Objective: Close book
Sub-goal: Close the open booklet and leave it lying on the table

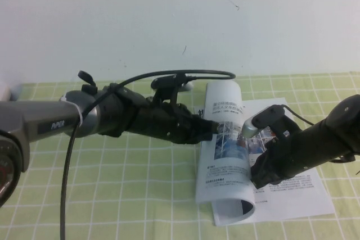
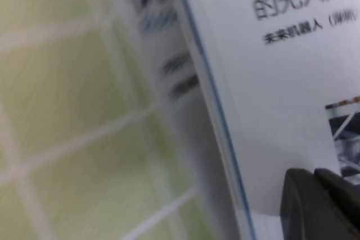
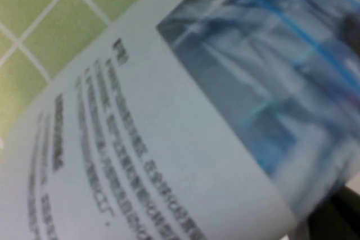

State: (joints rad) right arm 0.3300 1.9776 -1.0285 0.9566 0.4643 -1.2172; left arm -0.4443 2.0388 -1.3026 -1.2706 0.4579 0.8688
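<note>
An open book [image 1: 292, 195] lies on the green checked cloth, right of centre. One page [image 1: 225, 155] is lifted and curls into an arch over the spine. From the left, my left gripper [image 1: 212, 128] reaches to the curled page's left face; its dark fingers [image 2: 318, 200] are shut, tips against the white printed page [image 2: 270, 82]. My right gripper [image 1: 254, 130] comes from the right and is shut on the curled page's edge, near a blue photo. That page [image 3: 169, 155] fills the right wrist view, with one dark finger [image 3: 343, 217] showing behind it.
The green checked tablecloth [image 1: 140, 189] covers the table up to a white wall at the back. A black cable [image 1: 169, 74] loops above the left arm. Both arms cross over the middle of the table, meeting at the book.
</note>
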